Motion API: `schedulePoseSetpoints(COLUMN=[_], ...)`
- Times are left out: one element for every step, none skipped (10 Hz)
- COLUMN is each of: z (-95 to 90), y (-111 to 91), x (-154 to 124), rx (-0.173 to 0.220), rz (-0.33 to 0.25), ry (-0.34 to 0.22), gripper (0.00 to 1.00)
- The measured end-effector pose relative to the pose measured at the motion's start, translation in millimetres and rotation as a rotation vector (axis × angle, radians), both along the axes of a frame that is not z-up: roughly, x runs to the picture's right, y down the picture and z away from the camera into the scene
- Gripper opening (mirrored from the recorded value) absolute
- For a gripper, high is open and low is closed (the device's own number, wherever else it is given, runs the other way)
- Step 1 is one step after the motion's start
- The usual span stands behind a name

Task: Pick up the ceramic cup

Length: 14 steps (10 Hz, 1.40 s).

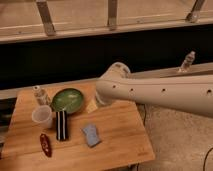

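The ceramic cup [42, 116] is small and pale whitish-pink, and stands upright on the left side of the wooden table [122, 137], in front of a small clear bottle [40, 95] and left of the green bowl [67, 99]. My white arm [160, 92] reaches in from the right, and its rounded end hangs over the back of the table, right of the bowl. My gripper shows only in part, as a yellowish piece at the arm's end. Nothing touches the cup.
A black oblong object [61, 125] lies just right of the cup. A red object [46, 145] lies at the front left, and a blue-grey packet [91, 135] in the middle. A bottle [186, 62] stands on the back ledge.
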<state>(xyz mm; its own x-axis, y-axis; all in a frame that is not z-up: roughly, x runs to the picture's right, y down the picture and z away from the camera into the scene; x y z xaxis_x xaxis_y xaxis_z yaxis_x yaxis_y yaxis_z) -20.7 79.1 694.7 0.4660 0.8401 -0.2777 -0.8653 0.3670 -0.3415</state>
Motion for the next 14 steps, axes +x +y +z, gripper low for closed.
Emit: schedulePoseSetpoints(z=[0.0, 0.0, 0.0, 0.0, -0.1, 0.0, 0.0, 0.0, 0.1, 0.0, -1.0, -1.2, -0.9, -0.3], y=[0, 0, 0, 0, 0, 0, 0, 0, 0, 0, 1, 3, 3, 3], x=[0, 0, 0, 0, 0, 0, 0, 0, 0, -1, -11, -26, -45, -64], rx=[0.0, 0.0, 0.0, 0.0, 0.0, 0.0, 0.0, 0.0, 0.0, 0.001, 0.006, 0.008, 0.011, 0.014], rz=[0.0, 0.0, 0.0, 0.0, 0.0, 0.0, 0.0, 0.0, -0.003, -0.009, -0.045, -0.082, -0.12, -0.151], ry=[0.0, 0.0, 0.0, 0.0, 0.0, 0.0, 0.0, 0.0, 0.001, 0.001, -0.012, -0.03, -0.05, -0.07], gripper=[0.8, 0.8, 0.8, 0.8, 0.8, 0.8, 0.8, 0.8, 0.8, 0.8, 0.8, 0.8, 0.8, 0.8])
